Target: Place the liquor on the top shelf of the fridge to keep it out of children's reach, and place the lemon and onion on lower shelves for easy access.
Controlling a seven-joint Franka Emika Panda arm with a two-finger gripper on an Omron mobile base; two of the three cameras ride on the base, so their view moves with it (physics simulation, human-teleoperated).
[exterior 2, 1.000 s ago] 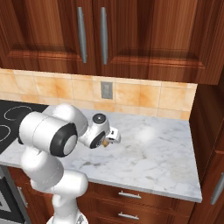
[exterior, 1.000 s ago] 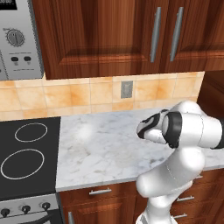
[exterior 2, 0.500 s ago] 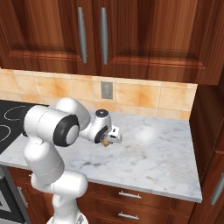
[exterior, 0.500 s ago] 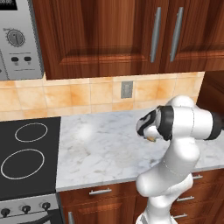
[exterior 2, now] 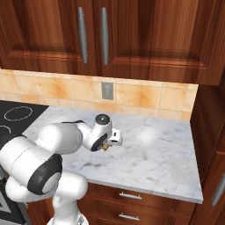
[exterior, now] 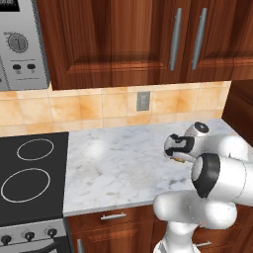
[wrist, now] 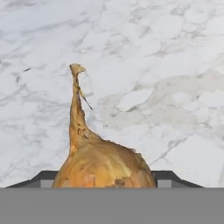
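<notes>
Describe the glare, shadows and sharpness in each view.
Left base view: a soft pale glare patch on the marble counter near the stove. Right base view: a similar sheen right of the claw, faint shadow beneath it. Hand view: the onion looms sharp, cropped at the bottom.

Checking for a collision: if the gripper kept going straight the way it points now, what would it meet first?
The onion already sits between the gripper fingertips, so it goes along; past it lies the marble counter, probably the first contact. Depth is unclear.
</notes>
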